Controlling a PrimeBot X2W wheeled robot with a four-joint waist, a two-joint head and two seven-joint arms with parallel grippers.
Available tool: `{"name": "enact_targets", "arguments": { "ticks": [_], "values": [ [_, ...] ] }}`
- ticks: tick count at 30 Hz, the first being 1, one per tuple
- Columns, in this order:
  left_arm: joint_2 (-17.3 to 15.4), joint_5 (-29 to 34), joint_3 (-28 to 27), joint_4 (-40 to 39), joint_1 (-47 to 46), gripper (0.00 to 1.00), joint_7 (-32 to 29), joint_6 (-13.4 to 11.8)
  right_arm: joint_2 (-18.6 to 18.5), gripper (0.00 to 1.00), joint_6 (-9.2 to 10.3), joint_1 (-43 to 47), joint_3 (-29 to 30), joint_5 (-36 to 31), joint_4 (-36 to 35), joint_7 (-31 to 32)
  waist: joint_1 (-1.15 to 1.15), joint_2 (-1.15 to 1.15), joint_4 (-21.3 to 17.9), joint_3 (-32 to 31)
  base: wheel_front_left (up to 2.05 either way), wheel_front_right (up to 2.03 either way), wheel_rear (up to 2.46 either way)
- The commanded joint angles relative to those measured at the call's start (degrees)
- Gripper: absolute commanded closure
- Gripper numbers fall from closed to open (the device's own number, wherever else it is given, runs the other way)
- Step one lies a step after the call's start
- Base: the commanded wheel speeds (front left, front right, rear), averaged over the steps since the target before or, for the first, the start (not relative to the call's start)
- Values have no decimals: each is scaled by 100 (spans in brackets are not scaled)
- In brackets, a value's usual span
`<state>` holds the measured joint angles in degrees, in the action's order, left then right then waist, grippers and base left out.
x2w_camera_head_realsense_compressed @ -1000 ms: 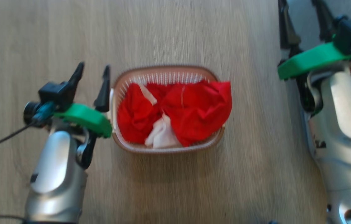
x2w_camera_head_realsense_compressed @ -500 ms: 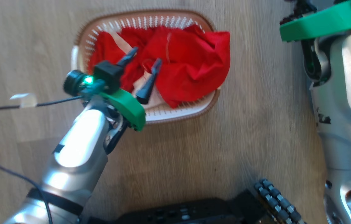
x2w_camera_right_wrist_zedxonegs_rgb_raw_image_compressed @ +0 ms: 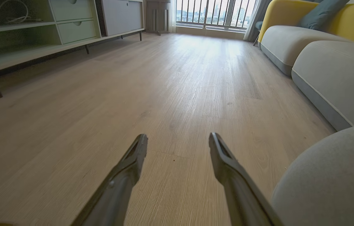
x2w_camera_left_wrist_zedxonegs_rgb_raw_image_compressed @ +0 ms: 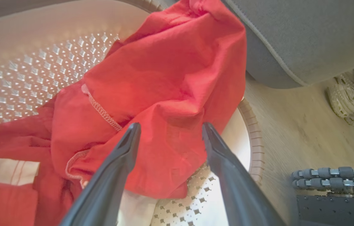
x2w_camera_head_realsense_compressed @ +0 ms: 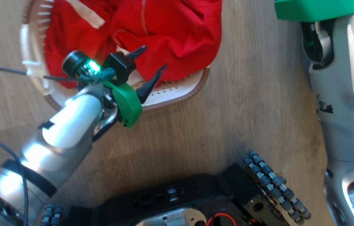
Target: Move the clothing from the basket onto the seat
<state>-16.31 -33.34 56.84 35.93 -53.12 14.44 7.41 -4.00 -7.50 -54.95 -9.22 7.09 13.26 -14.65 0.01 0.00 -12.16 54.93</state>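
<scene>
The cream basket (x2w_camera_head_realsense_compressed: 177, 91) with a brown rim lies on the wooden floor, at the top left of the head view. Red clothing (x2w_camera_head_realsense_compressed: 170, 28) with white trim fills it and spills over its right side. My left gripper (x2w_camera_head_realsense_compressed: 154, 57) hangs open over the near part of the pile. In the left wrist view its fingers (x2w_camera_left_wrist_zedxonegs_rgb_raw_image_compressed: 123, 157) straddle a fold of the red clothing (x2w_camera_left_wrist_zedxonegs_rgb_raw_image_compressed: 164, 81), just inside the basket rim (x2w_camera_left_wrist_zedxonegs_rgb_raw_image_compressed: 252, 131). The grey seat (x2w_camera_left_wrist_zedxonegs_rgb_raw_image_compressed: 305, 37) rises behind the basket. My right gripper (x2w_camera_right_wrist_zedxonegs_rgb_raw_image_compressed: 178, 138) is open and empty above bare floor, beside the seat (x2w_camera_right_wrist_zedxonegs_rgb_raw_image_compressed: 327, 182).
My right forearm (x2w_camera_head_realsense_compressed: 346, 94) stands at the right of the head view, and my black base with roller wheels (x2w_camera_head_realsense_compressed: 274, 185) is at the bottom. A pale shoe (x2w_camera_left_wrist_zedxonegs_rgb_raw_image_compressed: 348, 100) lies by the seat. A low cabinet (x2w_camera_right_wrist_zedxonegs_rgb_raw_image_compressed: 23, 37) and more sofa cushions (x2w_camera_right_wrist_zedxonegs_rgb_raw_image_compressed: 337, 75) line the room.
The head camera has tipped down and the view shifted. My left gripper went from beside the basket's left side to over the red clothing, staying open.
</scene>
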Motion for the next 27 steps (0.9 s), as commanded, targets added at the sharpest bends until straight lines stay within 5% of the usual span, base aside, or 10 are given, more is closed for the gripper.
{"name": "enact_targets", "arguments": {
  "ticks": [1, 13, 27],
  "values": [
    [-165, -55, 59, -63, -92, 0, 56, 7, 110, 0, 1, 45, -79, 93, -257, -35, -1, 0, -200, 229, 0, 0, 0],
    [-4, 5, 785, 1053, -801, 0, 56, 7, 112, 0, 1, 210, -164, 376, -449, -35, -1, 0, -434, 398, 0, 0, 0],
    [991, -62, 1234, 3348, -1403, 0, -520, -125, 112, 0, 1, 457, -196, 455, -379, -35, -1, 0, -464, 384, 0, 0, 0]
  ]
}}
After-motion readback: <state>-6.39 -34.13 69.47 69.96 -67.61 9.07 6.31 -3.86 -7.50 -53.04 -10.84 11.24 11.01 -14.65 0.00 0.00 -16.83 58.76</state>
